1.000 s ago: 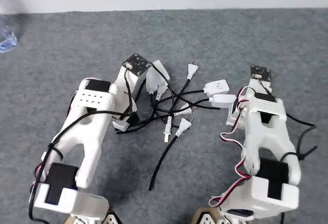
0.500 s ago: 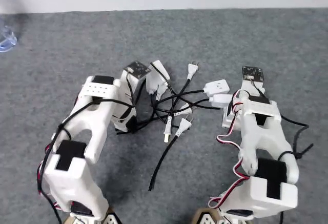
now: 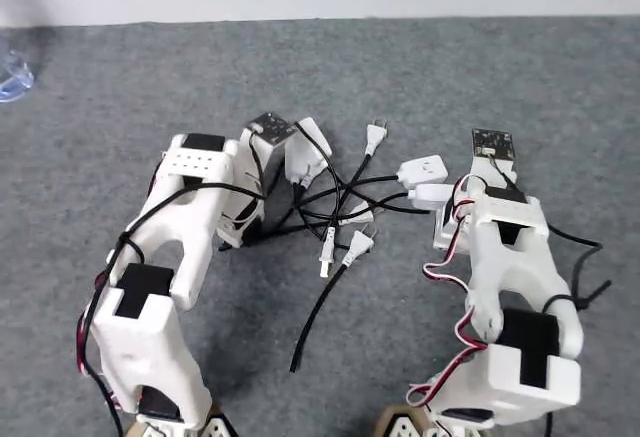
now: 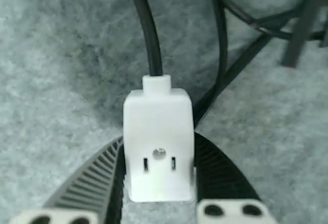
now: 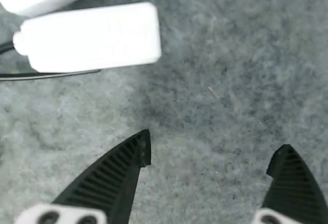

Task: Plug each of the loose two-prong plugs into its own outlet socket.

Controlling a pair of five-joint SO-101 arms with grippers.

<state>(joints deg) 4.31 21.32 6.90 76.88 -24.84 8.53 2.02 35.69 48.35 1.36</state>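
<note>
A white outlet socket (image 4: 159,142) on a black cord sits between my left gripper's (image 4: 159,183) black fingers (image 4: 97,175), slotted face toward the camera; the gripper is shut on it. In the high view this gripper (image 3: 240,229) is low at the left edge of the cable tangle. My right gripper (image 5: 215,149) hangs open above bare carpet, a white socket block (image 5: 87,37) lying just beyond its fingertips. That gripper (image 3: 447,219) sits beside two white sockets (image 3: 432,195) in the high view. Loose two-prong plugs (image 3: 358,245) (image 3: 375,137) (image 3: 325,249) lie among the black cords.
Another white socket (image 3: 305,152) lies at the top of the tangle. One black cord (image 3: 315,317) trails toward the front between the arms. Grey carpet (image 3: 560,87) covers the table. A clear object (image 3: 12,75) sits at the far left edge.
My left arm has swung its upper links to the right and its wrist has shifted closer to the tangle. The right arm edged slightly left, then stayed still.
</note>
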